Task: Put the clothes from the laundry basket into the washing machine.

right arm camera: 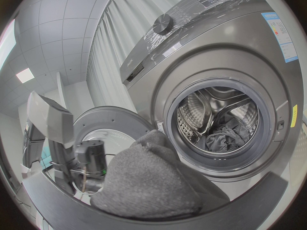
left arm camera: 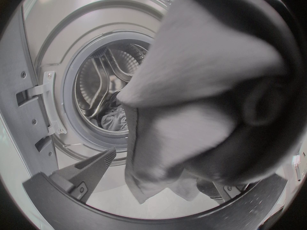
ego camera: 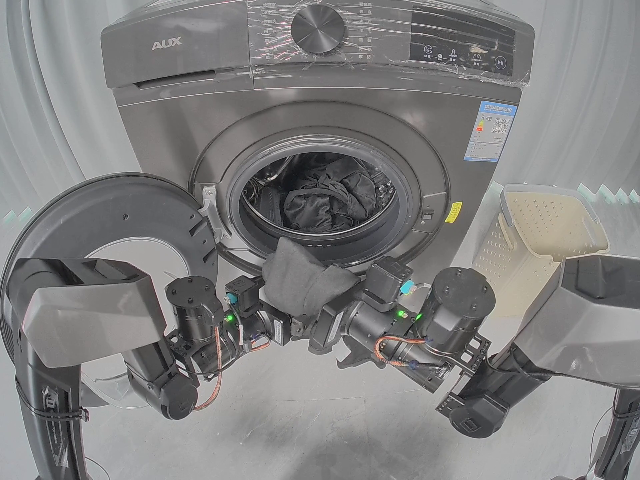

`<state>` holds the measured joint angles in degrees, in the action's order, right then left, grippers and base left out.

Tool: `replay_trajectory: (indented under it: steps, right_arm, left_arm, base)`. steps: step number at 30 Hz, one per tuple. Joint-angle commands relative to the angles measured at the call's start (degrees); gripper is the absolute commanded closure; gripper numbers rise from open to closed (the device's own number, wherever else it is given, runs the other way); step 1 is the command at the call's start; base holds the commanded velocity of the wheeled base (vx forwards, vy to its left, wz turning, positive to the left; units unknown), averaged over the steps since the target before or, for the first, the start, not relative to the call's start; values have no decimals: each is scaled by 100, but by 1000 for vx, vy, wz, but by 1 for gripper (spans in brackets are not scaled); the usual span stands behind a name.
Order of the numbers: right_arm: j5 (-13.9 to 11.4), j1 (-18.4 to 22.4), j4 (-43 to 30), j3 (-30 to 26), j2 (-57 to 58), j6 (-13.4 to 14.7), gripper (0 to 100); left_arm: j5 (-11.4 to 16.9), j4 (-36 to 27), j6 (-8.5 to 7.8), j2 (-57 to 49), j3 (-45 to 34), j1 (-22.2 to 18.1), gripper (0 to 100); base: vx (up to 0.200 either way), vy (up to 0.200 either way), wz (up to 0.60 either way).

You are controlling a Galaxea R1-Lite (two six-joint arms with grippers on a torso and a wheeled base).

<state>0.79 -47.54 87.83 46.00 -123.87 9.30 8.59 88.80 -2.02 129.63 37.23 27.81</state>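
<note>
A grey garment [ego camera: 303, 281] hangs bunched just below the washing machine's open port [ego camera: 320, 195], its top edge in front of the door seal, clear of it. My right gripper [ego camera: 321, 331] is under it, shut on the grey garment [right arm camera: 150, 179], which hides its fingers. From the other side my left gripper [ego camera: 283, 328] faces the cloth and stands open. One left fingertip [left arm camera: 107, 157] is bare, and the garment [left arm camera: 198, 90] hangs in front of the other. Dark clothes [ego camera: 327, 195] lie inside the drum. The cream laundry basket [ego camera: 533, 225] stands to the right of the machine.
The machine's round door [ego camera: 113, 221] is swung fully open to the left, close to my left arm. Its hinge and latch bracket [left arm camera: 44, 90] sit beside the port. Light floor [ego camera: 300, 421] lies below the arms, with a curtain behind the machine.
</note>
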Motion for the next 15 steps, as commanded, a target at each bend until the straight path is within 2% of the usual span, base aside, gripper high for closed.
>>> replay_trajectory:
  steps: [1,9,10,15]
  right_arm:
    - [0,-27,15,-108,12,10,100]
    - [0,-36,23,-231,3,19,100]
    - [0,-36,23,-223,3,19,100]
    - [0,-9,15,-214,-32,10,100]
  left_arm:
    - [2,-3,0,211,188,-91,0]
    - [19,-3,-35,211,294,-74,0]
    - [19,-3,-35,211,285,-65,100]
    - [90,6,-44,185,294,5,100]
  base:
    - [0,0,0]
    - [0,0,0]
    - [0,0,0]
    - [0,0,0]
